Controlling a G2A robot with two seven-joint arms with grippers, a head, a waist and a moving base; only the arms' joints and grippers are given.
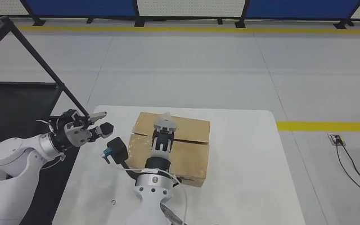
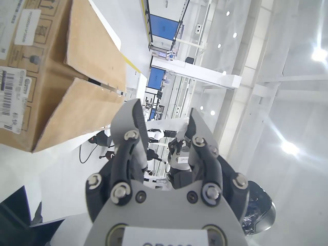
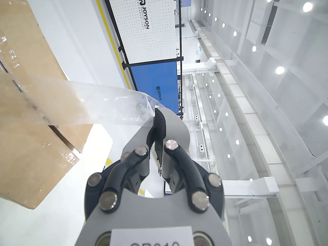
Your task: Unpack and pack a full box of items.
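Note:
A brown cardboard box [image 1: 188, 152] lies on the white table [image 1: 247, 174], its top flaps closed along a middle seam. My right gripper [image 1: 165, 128] hovers over the box's far left part, shut on a strip of clear packing tape [image 3: 77, 101]. The strip runs from the fingertips [image 3: 160, 119] down to the box [image 3: 25, 134] and is still stuck along the seam. My left gripper [image 1: 97, 125] stands open and holds nothing, off the table's left corner and to the left of the box [image 2: 51, 78]. Its fingers [image 2: 137, 119] are about half open.
A black slanted frame pole [image 1: 39, 62] rises at the far left above a dark mat [image 1: 22, 107]. The table's right half and front right are bare. Beyond the table is open grey floor with a yellow line [image 1: 315, 126].

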